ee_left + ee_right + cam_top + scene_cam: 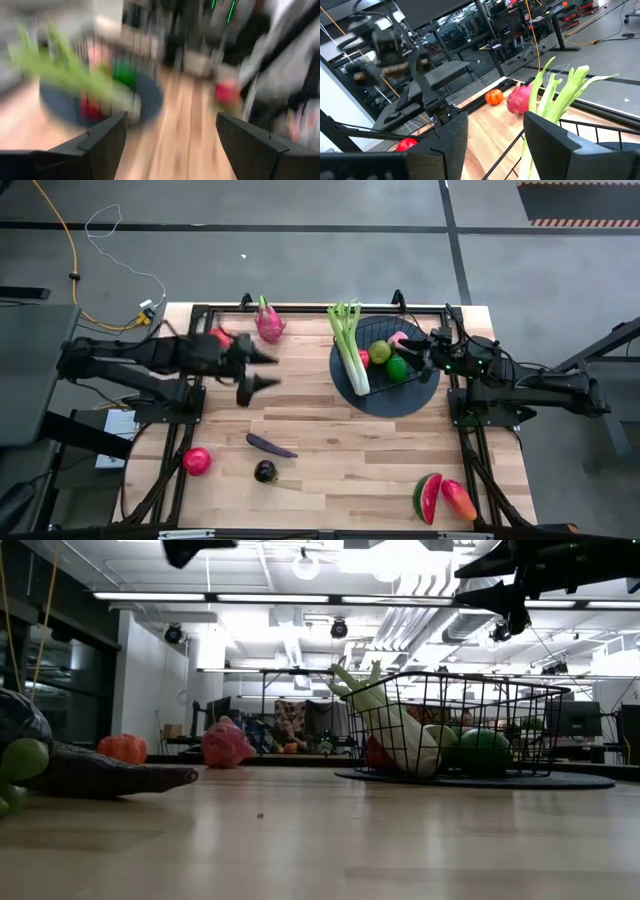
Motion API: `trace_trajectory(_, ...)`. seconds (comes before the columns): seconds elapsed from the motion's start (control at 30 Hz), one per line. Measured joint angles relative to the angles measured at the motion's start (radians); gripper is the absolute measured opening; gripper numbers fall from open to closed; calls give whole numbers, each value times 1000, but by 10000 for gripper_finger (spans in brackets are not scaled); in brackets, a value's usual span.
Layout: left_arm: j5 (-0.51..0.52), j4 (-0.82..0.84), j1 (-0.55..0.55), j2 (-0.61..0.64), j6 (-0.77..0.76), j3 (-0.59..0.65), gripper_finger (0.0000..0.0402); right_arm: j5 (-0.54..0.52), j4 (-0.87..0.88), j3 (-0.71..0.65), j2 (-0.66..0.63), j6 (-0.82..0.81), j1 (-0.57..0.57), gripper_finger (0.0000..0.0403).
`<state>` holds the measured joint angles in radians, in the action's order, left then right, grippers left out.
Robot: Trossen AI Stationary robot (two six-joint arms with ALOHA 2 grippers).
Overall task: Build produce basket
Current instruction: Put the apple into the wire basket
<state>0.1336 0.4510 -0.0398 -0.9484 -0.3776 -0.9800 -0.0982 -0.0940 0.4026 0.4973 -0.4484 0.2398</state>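
Produce basket (386,365) sits near the table's far right corner; left gripper (262,369), fingers wide and empty, should descend squarely over loose eggplant (271,446), while right gripper (422,356), part-open and empty, waits above the basket.

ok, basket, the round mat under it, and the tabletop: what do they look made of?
Basket: thin dark wire in an open grid, likely coated metal; the celery shows through its sides.
Mat: dark, flat, matte disc; could be rubber or felt, can't tell.
Tabletop: pale wood planks with visible seams and grain, light sheen in the low view; may be laminate.
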Motion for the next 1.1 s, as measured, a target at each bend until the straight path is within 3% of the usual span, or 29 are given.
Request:
trace_trajectory(0.17,-1,545,138,-153,-225,-165,293,0,0,0,0,-4,0,181)
trace_trajectory(0.33,-38,849,291,-241,-563,-171,293,0,0,0,0,-4,0,181)
trace_trajectory(0.47,-99,920,409,-283,-790,-159,293,0,0,0,0,-4,0,181)
trace_trajectory(0.63,-130,919,551,-316,-824,-159,293,0,0,0,0,-4,0,181)
trace_trajectory(0.8,-146,923,622,-336,-917,-158,298,0,0,0,0,-7,0,181)
trace_trajectory(1.1,-146,973,665,-335,-1025,-158,375,0,0,0,0,-23,0,181)
